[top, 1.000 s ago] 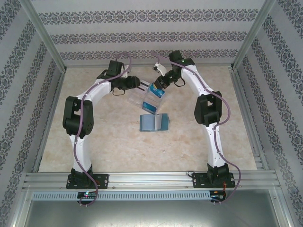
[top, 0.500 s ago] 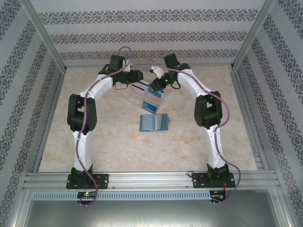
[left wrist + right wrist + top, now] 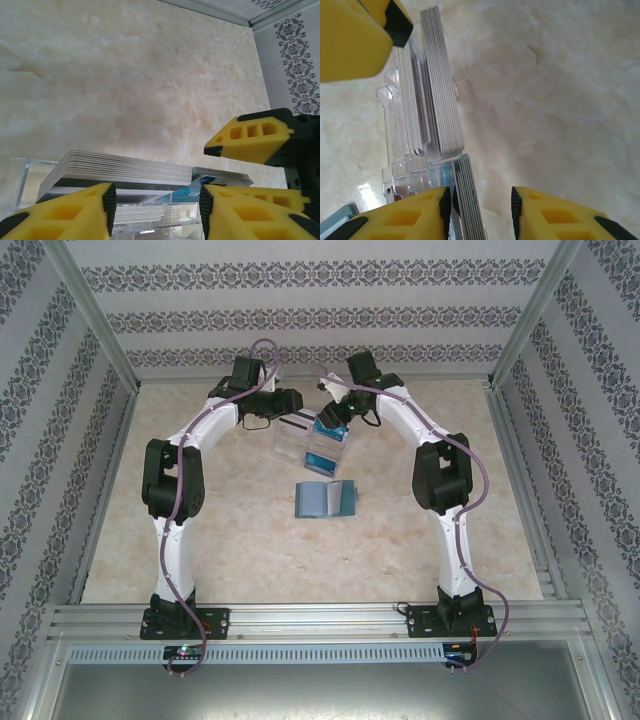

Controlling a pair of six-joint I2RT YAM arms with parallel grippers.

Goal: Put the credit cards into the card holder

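Note:
The credit cards (image 3: 327, 432) stand on edge in stacks in a clear compartmented tray (image 3: 290, 445) at the back of the table. The teal card holder (image 3: 327, 499) lies open just in front of the tray. My right gripper (image 3: 481, 212) is open at the tray's end. One card stack (image 3: 467, 200) leans against its left pad, with a gap to the right pad. My left gripper (image 3: 157, 210) straddles part of the tray, with card stacks (image 3: 125, 170) and a blue card (image 3: 195, 192) beyond its pads. I cannot tell whether its pads press on the tray.
Both grippers crowd the same tray. The right gripper's yellow finger (image 3: 250, 140) shows in the left wrist view and the left gripper's finger (image 3: 355, 35) in the right wrist view. Patterned walls and metal rails enclose the marble table (image 3: 250, 540).
The right gripper's jaws have opened and it has turned a little. The left arm has drawn its wrist further back; its jaws stand as before.

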